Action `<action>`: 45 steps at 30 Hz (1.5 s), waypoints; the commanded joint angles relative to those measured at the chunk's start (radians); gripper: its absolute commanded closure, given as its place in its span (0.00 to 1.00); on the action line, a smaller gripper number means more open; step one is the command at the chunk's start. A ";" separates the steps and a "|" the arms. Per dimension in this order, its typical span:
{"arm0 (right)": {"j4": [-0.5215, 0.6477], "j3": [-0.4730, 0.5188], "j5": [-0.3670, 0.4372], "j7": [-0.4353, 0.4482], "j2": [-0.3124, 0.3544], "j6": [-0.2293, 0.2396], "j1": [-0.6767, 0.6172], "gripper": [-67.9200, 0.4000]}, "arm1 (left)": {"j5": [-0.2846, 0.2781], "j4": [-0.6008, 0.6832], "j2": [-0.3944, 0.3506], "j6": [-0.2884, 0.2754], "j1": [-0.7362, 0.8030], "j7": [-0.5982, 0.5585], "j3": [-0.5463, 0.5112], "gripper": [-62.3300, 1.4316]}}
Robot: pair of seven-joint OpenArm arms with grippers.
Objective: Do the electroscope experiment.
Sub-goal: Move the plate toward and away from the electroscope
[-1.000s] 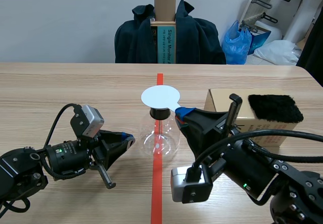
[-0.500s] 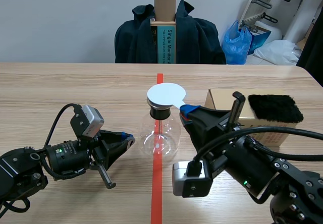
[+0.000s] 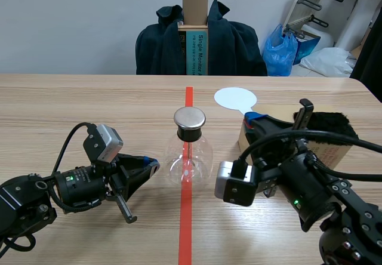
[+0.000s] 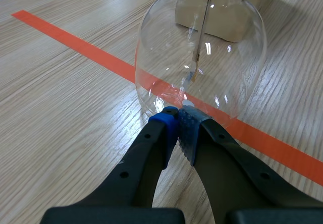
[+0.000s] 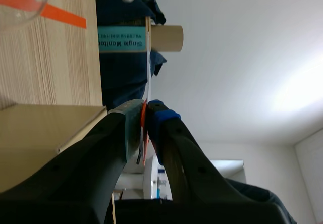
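Observation:
The electroscope, a round glass flask (image 3: pixel 188 155) with a metal cap (image 3: pixel 190 119), stands on the red tape line. In the left wrist view a thin metal strip (image 4: pixel 200 52) hangs inside the flask (image 4: pixel 222 67). My left gripper (image 3: pixel 153 164) lies low at the flask's left, shut on nothing, its tips (image 4: pixel 177 118) right at the glass base. My right gripper (image 3: pixel 253 119) is shut on the handle of a white disc (image 3: pixel 235 98), held up right of the flask above the box. The right wrist view shows the disc (image 5: pixel 148 72) edge-on between the pads (image 5: pixel 145 110).
A cardboard box (image 3: pixel 334 153) with a black fur pad (image 3: pixel 325 126) on top sits at the right, behind my right arm. A chair draped with a dark jacket (image 3: pixel 230 44) stands beyond the table's far edge.
My right gripper has carried the white disc from just over the flask's cap to the right and further back, above the box. The metal cap now shows. The left arm has not moved.

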 commanded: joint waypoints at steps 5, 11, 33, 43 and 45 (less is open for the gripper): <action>0.030 0.010 0.006 -0.068 0.016 -0.014 0.012 0.98 | -0.006 0.017 0.005 0.002 -0.008 -0.016 -0.002 0.93; 0.030 0.009 0.006 -0.079 0.016 -0.014 0.012 0.98 | -0.006 0.017 0.005 0.002 -0.008 -0.013 -0.002 0.93; 0.030 0.009 -0.002 0.269 0.016 -0.014 0.012 0.98 | -0.006 0.017 0.005 0.002 -0.008 -0.013 -0.002 0.93; 0.030 0.009 -0.002 0.275 0.016 -0.014 0.012 0.98 | -0.006 0.017 0.005 0.002 -0.008 -0.013 -0.002 0.93; 0.030 0.009 -0.002 0.275 0.016 -0.014 0.012 0.98 | -0.006 0.017 0.005 0.002 -0.008 -0.013 -0.002 0.93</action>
